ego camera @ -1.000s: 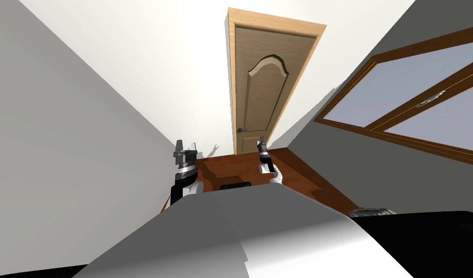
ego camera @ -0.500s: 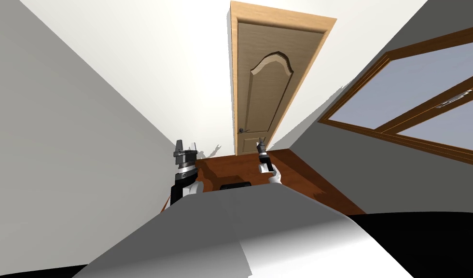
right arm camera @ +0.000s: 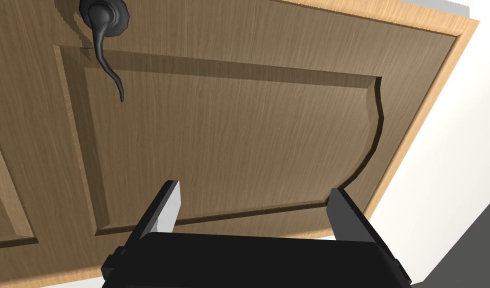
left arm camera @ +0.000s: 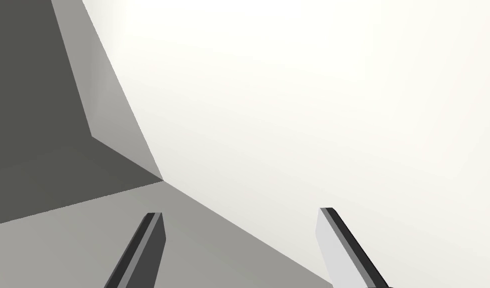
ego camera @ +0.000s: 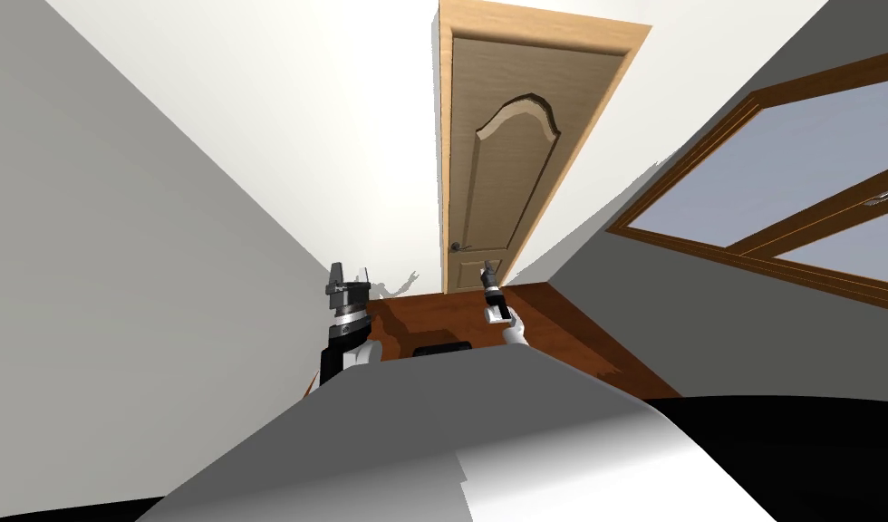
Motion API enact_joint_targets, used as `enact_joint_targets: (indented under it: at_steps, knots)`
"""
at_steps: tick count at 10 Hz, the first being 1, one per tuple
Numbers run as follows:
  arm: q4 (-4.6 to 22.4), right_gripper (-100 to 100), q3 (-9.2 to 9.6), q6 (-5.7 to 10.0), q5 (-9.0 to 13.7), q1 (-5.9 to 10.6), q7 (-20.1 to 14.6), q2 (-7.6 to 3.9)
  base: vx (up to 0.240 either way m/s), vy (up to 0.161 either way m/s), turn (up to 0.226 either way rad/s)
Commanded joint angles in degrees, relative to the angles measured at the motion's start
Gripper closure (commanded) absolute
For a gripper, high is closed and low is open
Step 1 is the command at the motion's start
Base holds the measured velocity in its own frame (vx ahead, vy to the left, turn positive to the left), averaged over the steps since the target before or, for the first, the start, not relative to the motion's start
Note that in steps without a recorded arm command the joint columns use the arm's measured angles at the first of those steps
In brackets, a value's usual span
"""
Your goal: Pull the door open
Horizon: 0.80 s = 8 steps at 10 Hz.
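Right jaws: spread, with nothing between them. Their two fingers [right arm camera: 165, 210] stand apart in front of the arched panel of the door [ego camera: 501, 163], short of its surface. The dark lever handle [right arm camera: 104, 17] lies beyond the fingertips and off to one side, well clear of both fingers (its lever hangs from a round plate).

Seen from the head camera, the right arm [ego camera: 498, 313] reaches forward over the reddish-brown floor [ego camera: 569, 331]. Its jaws point at the door, and the handle sits to my left of them and higher up in that view.

Left jaws: spread as well and empty, fingers [left arm camera: 149, 245] wide apart. The left arm [ego camera: 347, 317] is held up close to the grey wall [ego camera: 116, 272] on my left, well apart from the door.

Door: brown, with visible wood grain and an arched raised panel. It sits shut inside a lighter frame [ego camera: 445, 136] in the white end wall, straight ahead of me. A window [ego camera: 796, 172] with a dark brown frame occupies the wall on my right.
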<state>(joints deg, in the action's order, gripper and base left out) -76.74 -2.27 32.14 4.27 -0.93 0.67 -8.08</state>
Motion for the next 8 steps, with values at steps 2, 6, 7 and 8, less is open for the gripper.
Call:
enact_joint_targets:
  at_steps: [2,6,7,8]
  knots:
    - [4.12,-100,-0.12,1.02,0.21,1.51,-0.15,-0.41,0.065,-0.003,0.028]
    - [8.92,-100,-0.29,1.90,0.46,3.50,-0.27,-0.87,0.058,-0.001,0.035]
    - [11.19,-100,-0.38,2.34,0.59,4.49,-0.33,-1.09,0.064,0.012,0.037]
    - [13.45,-100,-0.47,2.78,0.71,5.47,-0.40,-1.31,0.094,0.005,0.061]
